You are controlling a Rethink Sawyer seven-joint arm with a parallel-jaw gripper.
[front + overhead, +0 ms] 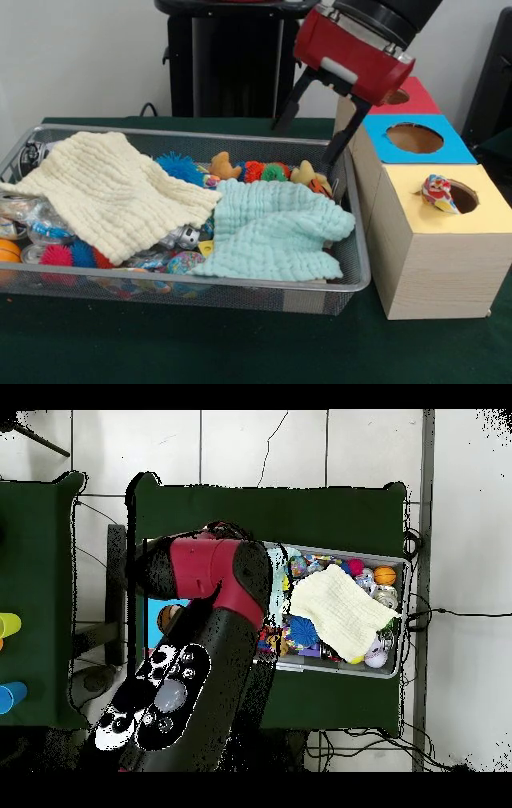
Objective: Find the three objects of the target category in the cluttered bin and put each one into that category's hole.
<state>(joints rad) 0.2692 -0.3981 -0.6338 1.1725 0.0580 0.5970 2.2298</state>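
Observation:
The wire mesh bin (358,268) sits on the green table and also shows in the overhead view (392,667). One white fabric piece with bright prints (437,193) lies on the rim of the round hole (462,198) of the yellow-faced box (448,248), partly hanging in. My gripper (305,144) hangs open and empty over the bin's far right corner, left of the boxes. Other printed pieces show in the bin. In the overhead view my arm hides the gripper and part of the boxes.
A cream waffle cloth (112,192) (340,609) and a mint waffle cloth (272,228) cover much of the bin. Spiky balls and small toys (264,170) lie around them. A blue-faced box (414,138) and a red-faced box (412,96) stand behind the yellow one.

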